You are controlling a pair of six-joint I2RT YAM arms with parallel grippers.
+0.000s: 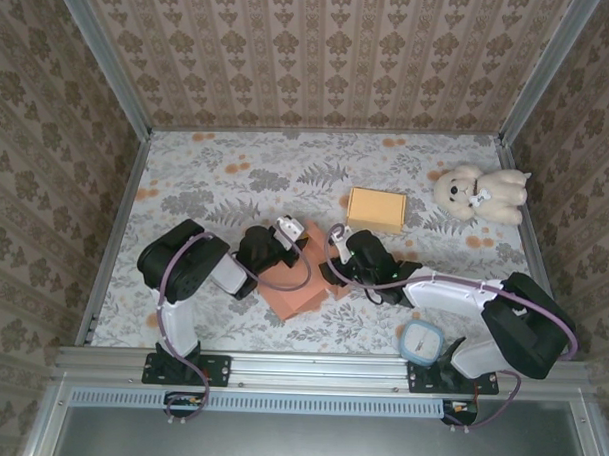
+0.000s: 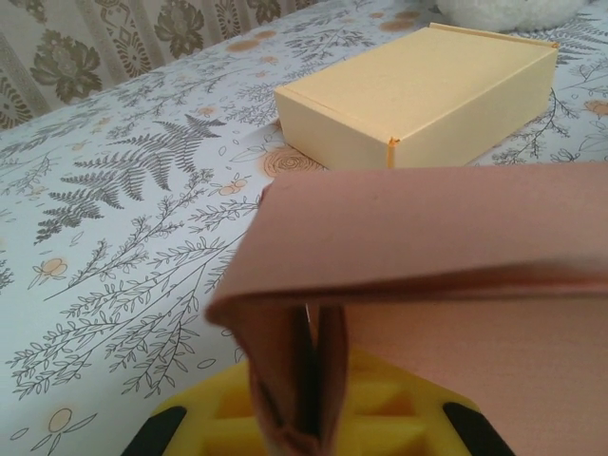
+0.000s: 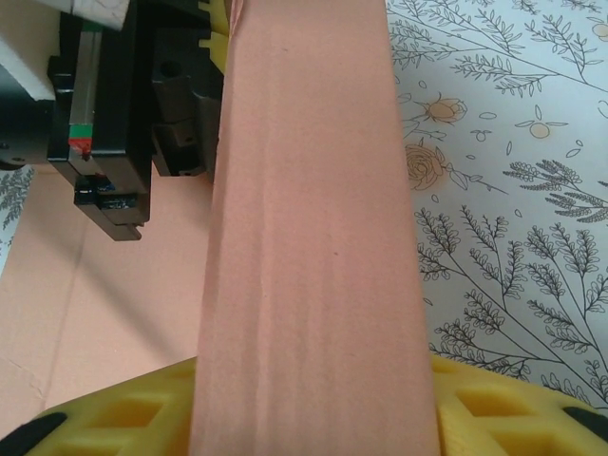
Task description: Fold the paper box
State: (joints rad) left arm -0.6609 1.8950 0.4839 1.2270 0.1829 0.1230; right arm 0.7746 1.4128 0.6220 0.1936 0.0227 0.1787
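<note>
Locate box (image 1: 294, 288) on worktop (image 1: 226, 185) between arms. Note one wall (image 2: 427, 237) raised and doubled over, pinched in clenched left claw (image 2: 318, 423). Cannot tell whether right claw (image 3: 313, 418), straddling same wall, grips it. Judge remaining walls still to fold.

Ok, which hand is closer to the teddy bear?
Right. The right hand is at the right edge of the paper box, down and left of the teddy bear; the left hand pinches a flap of that box, farther left.
</note>
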